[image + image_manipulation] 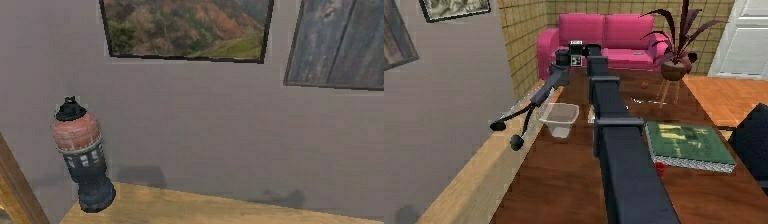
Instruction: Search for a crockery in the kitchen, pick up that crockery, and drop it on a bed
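A pale, see-through cup-like vessel [561,119] stands on the brown wooden table [564,180] in the arm side view. The dark arm [619,140] runs up over the table from the bottom edge. At its far end sit the white marked squares [573,57]. From there the gripper [507,135] slants down and left to the table's left edge, just left of the vessel. It holds nothing.
A green book [690,145] lies on the table right of the arm, with a dark chair [755,140] to its right. Farther out are a pink sofa [609,40], a potted plant [674,50] and a white door [744,40]. Ahead, a red and dark tower figurine [82,150] stands below a landscape painting [185,28].
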